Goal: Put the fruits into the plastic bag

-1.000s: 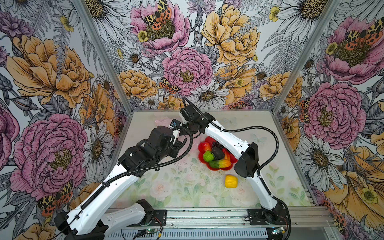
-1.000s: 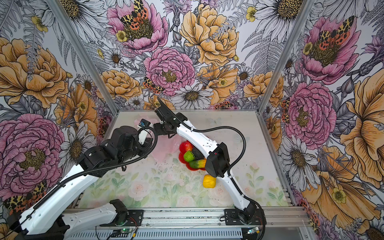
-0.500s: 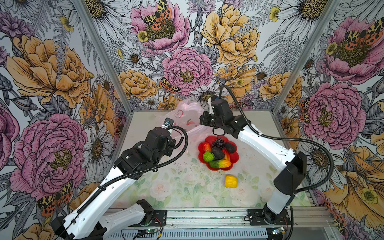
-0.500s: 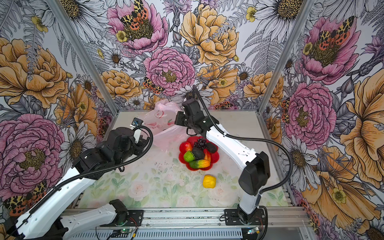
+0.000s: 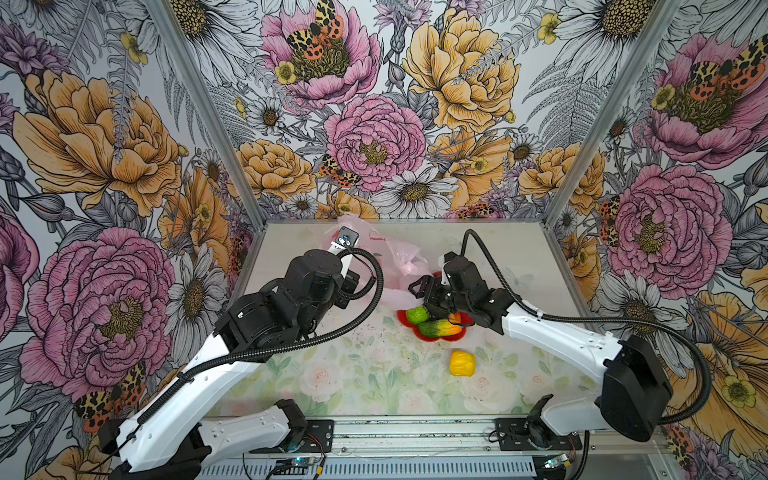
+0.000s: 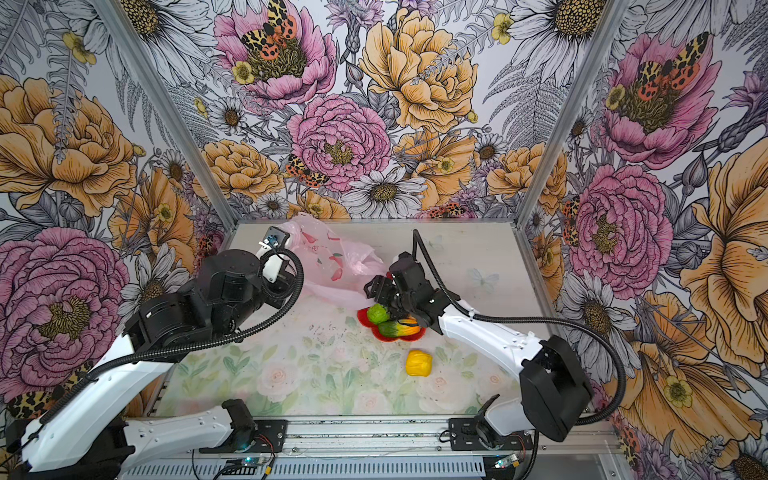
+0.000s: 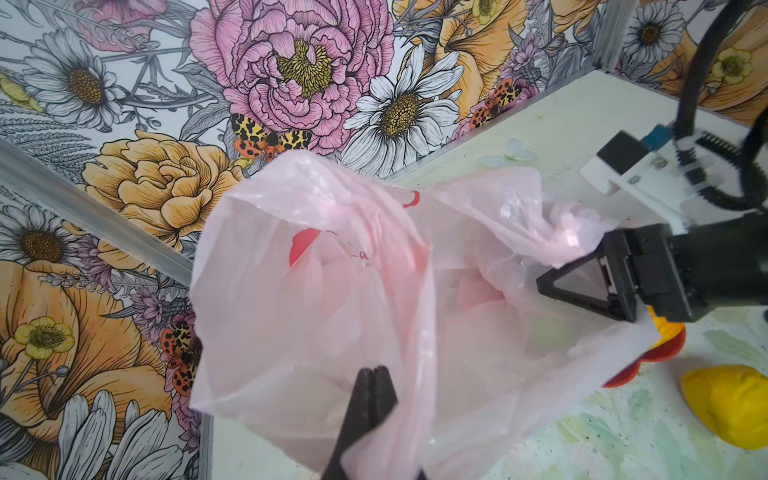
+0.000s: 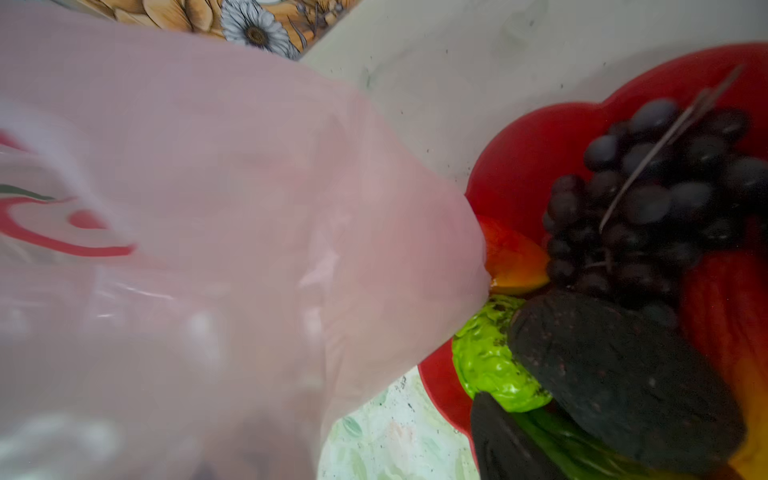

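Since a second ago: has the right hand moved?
Yes: right hand has come from the back wall toward the red plate, now at its far-left edge.

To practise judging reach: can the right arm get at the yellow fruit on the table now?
Probably yes. The yellow fruit lies alone on bare table, apart from the red plate; the right gripper hangs over that plate with nothing between.

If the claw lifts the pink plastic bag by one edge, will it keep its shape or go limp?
Probably limp: the plastic bag is thin, translucent and creased, sagging where the left claw pinches it. Its mouth would likely collapse unless held open. It seems very light.
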You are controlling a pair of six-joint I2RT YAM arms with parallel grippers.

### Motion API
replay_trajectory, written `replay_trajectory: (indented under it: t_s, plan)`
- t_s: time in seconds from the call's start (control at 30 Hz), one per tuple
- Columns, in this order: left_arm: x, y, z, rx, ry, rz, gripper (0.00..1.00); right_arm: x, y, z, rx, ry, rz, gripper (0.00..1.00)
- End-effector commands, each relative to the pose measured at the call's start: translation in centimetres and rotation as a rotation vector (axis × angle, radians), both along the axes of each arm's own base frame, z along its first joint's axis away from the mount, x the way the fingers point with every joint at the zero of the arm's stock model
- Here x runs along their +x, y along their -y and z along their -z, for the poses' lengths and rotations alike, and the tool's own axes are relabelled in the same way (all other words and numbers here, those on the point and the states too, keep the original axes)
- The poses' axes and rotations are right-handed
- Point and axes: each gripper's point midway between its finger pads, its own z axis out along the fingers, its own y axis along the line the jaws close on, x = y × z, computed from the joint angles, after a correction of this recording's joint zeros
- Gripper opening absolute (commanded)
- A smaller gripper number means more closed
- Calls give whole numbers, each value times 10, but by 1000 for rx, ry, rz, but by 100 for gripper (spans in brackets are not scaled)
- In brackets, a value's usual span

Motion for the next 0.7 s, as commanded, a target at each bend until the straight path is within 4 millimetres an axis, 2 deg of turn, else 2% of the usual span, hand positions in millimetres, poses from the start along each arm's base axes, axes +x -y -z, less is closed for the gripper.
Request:
replay_trajectory:
  t_s: [0.0,0.07,0.17,0.3,0.53,0.67]
  plan:
    - [3,6,-9,24,33,9,0,-1,31,-52,-146,142,-2,87]
    - [4,9,-11,20,32,19,0,-1,32,-67,-187,174,-35,99]
    - [4,13,-15,15,39,31,0,4,30,-90,-261,222,-70,100]
    - [6,16,-19,13,45,41,0,14,25,-105,-351,262,-117,100]
    - [7,23,-22,10,43,59,0,18,-29,-121,-416,319,-312,99]
    - [8,29,-19,12,34,75,0,26,-40,-118,-469,324,-312,99]
